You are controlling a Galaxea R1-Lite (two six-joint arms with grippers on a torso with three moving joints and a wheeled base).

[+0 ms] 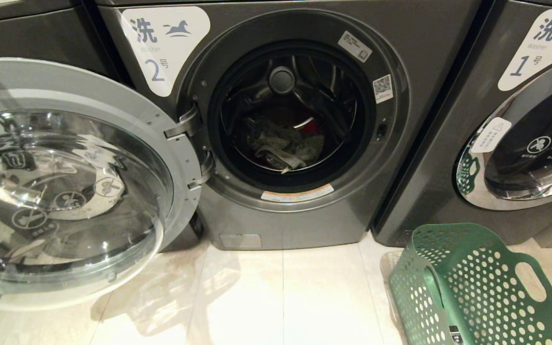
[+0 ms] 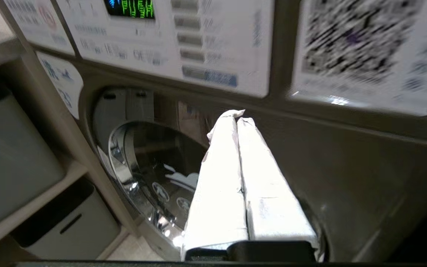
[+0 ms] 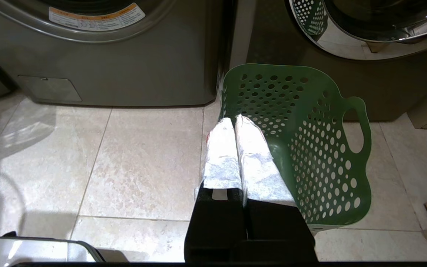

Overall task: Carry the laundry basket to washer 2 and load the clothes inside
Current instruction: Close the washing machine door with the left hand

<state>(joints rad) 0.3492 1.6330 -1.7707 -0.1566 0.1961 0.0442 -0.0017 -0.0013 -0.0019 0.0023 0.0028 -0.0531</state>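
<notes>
Washer 2 (image 1: 415, 62) stands straight ahead, and its glass door (image 1: 65, 182) is swung wide open to the left. In the drum lie the clothes: a grey patterned piece (image 1: 285, 148) with a bit of red cloth (image 1: 310, 127) behind it. The green laundry basket (image 1: 487, 287) stands upright on the floor at the lower right, and no cloth shows in it. My right gripper (image 3: 234, 119) is shut and empty, low over the floor beside the basket (image 3: 310, 148). My left gripper (image 2: 237, 115) is shut and empty, raised before a dark machine front. Neither arm shows in the head view.
Washer 1 (image 1: 448, 143) stands to the right with its door shut, just behind the basket. The left wrist view shows a chrome-ringed door (image 2: 124, 174), a white control panel (image 2: 169, 44) with a green display, and shelves with grey bins (image 2: 13, 163). Pale floor tiles (image 1: 281, 297) lie before the washers.
</notes>
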